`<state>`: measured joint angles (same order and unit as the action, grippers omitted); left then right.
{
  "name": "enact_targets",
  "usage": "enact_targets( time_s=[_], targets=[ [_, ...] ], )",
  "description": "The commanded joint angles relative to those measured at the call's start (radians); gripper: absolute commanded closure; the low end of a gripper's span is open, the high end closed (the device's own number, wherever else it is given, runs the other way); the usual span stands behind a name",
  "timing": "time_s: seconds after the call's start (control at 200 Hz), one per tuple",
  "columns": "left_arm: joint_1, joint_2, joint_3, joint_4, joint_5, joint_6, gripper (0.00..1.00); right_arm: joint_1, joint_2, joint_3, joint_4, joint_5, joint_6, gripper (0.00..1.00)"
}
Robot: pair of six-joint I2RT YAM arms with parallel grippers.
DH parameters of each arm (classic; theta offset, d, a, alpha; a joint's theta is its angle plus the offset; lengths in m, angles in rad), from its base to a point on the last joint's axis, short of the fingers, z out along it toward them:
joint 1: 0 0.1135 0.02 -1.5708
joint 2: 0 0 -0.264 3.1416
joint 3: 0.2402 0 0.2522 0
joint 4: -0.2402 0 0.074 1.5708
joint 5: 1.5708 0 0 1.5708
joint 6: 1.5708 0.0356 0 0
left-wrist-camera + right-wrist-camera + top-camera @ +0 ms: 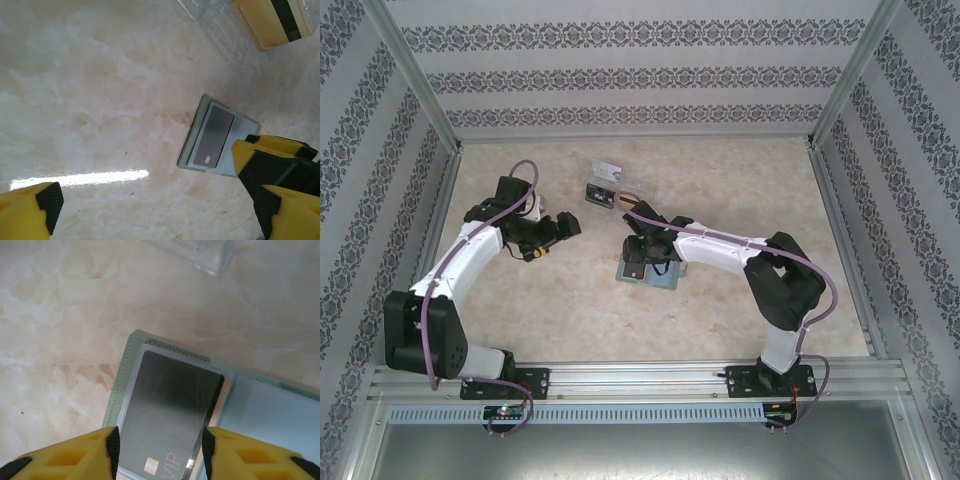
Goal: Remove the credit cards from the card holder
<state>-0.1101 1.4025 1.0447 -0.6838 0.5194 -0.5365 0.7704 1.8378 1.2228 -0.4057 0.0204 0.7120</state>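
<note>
Right gripper is part open above the dark grey card. Its black pads hover over the card at the bottom of the right wrist frame. The card is glossy with faint diagonal lines, and a small gold chip and "VIP" sit near the jaws. It lies on the left panel of the card holder, which is open flat. The holder is pale grey-green with a stitched border and a clear sleeve. Its right panel looks blue-grey and runs off the right edge. Cannot tell whether the card's far end is inside the sleeve.

Left gripper is wide open with nothing between the fingers. The yellow fingers sit in the lower corners of the left wrist frame, over the bare marbled table.

The left wrist view adds the holder's outline right of centre with the dark card on it. It also shows other yellow-black fingers at the holder's lower right end. At upper right is a clear box with a gold-orange card, dark-striped, inside.

In the top view the holder is at centre, mostly under the right gripper. The box is up-left of it and apart. The left gripper is left of centre, well apart from the holder. The card print is unreadable there.
</note>
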Motion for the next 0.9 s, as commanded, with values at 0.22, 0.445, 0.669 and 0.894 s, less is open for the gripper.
enact_targets(
  time_s=[0.22,0.445,0.669,0.894],
  targets=[
    [-0.014,0.050,-0.007,0.069,-0.006,-0.055,0.00,0.036,0.152,0.124,-0.043,-0.021,0.006,0.53],
    [-0.019,0.083,-0.025,0.116,0.031,-0.075,0.02,0.058,0.160,0.066,-0.047,-0.083,0.014,0.55],
    [-0.039,0.101,-0.045,0.165,0.039,-0.105,0.07,0.072,0.105,0.026,-0.021,-0.114,0.017,0.57],
    [-0.100,0.143,-0.048,0.214,0.062,-0.151,0.17,0.015,-0.009,-0.029,0.140,-0.157,0.084,0.60]
  ],
)
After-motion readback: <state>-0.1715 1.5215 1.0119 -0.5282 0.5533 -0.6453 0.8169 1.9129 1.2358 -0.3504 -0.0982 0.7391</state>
